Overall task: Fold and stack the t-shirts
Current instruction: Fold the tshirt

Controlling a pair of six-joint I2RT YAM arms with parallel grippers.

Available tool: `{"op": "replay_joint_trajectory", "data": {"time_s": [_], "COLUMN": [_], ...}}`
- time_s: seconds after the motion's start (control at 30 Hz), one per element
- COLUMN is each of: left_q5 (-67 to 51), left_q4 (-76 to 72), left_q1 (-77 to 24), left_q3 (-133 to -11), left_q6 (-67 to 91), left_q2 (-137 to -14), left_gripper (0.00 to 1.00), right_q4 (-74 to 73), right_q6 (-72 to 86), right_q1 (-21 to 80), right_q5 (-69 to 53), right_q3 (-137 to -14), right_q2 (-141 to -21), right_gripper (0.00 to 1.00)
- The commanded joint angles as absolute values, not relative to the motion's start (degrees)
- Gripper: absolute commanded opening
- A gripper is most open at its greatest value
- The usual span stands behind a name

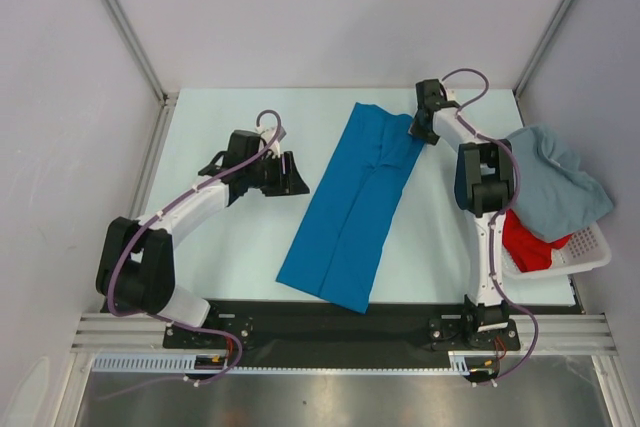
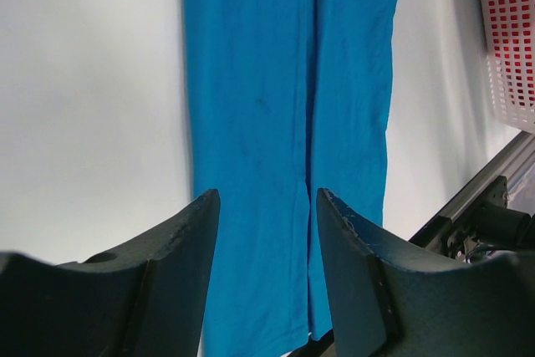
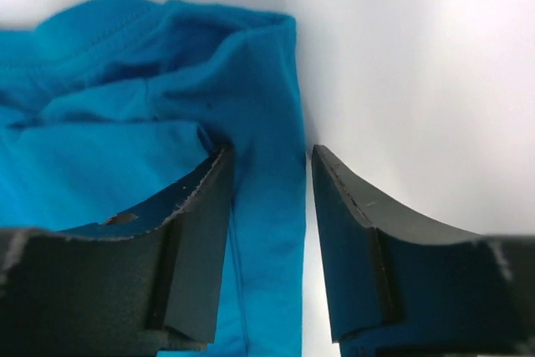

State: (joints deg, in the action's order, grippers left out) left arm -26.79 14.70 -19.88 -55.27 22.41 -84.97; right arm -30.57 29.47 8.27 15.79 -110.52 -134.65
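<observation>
On the left I see my left hand [image 1: 296, 175] raised over the bare table [image 1: 230, 242], just beside the long left edge of the bright blue t-shirt [image 1: 350, 207] and not touching it; its two fingers [image 2: 188, 240] stand apart and they hold nothing. The blue t-shirt lies flat in the middle of the table as a long narrow strip, both sides folded in so that they meet along a line down the middle. At its far right corner is my right hand [image 1: 425, 129]; this hand is released too, the jaws apart with the edge of the cloth lying between them, not pinched. At the right edge stands the white basket [image 1: 592, 252]; the pale grey-blue t-shirt [image 1: 560, 182] is draped over it, and the red t-shirt [image 1: 525, 242] is crumpled inside.
</observation>
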Motion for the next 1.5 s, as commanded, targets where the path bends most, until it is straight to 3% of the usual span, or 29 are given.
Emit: {"op": "replay_joint_trajectory", "data": {"time_s": [0.0,0.13,0.3,0.4,0.8,0.9,1.0,1.13,1.23,1.47], "left_q5": [-27.95,-28.21,-28.65,-28.83,-28.83,-28.39,-28.13,-29.0,-29.27,-28.39], "left_q4": [13.71,13.45,13.01,12.66,12.57,13.18,13.7,16.17,16.26,19.25], "left_q1": [-20.3,-20.3,-20.21,-20.21,-19.86,-19.86,-19.95,-20.04,-20.56,-23.82], "left_q3": [-55.55,-55.72,-56.07,-56.25,-57.22,-56.52,-55.37,-53.19,-49.76,-44.48], "left_q6": [21.36,21.36,21.27,21.18,22.32,22.67,23.38,25.3,27.24,30.14], "left_q2": [-84.11,-84.64,-86.04,-87.1,-88.42,-87.72,-87.1,-87.63,-85.7,-82.45], "left_gripper": [0.55,0.55,0.55,0.55,0.55,0.58,0.61,0.6,0.58,0.57], "right_q4": [-27.08,-23.91,-20.05,-20.3,-13.19,-12.3,-18.17,-26.0,-33.73,-49.4], "right_q6": [27.6,25.23,24.35,24.26,21.53,21.01,21.09,21.45,19.52,19.6], "right_q1": [7.47,7.38,7.38,7.38,7.12,7.12,6.95,6.86,6.86,9.92], "right_q5": [15.82,12.31,10.98,12.13,8.18,7.38,8.96,12.65,15.11,11.44], "right_q3": [-115.13,-117.68,-121.37,-126.37,-143.25,-143.7,-146.76,-141.18,-137.3,-121.59], "right_q2": [-136.75,-140.08,-143.61,-146.95,-157.85,-157.68,-156.98,-146.47,-140.47,-120.88], "right_gripper": [0.46,0.39,0.11,0.0,0.01,0.15,0.36,0.62,0.74,0.77]}}
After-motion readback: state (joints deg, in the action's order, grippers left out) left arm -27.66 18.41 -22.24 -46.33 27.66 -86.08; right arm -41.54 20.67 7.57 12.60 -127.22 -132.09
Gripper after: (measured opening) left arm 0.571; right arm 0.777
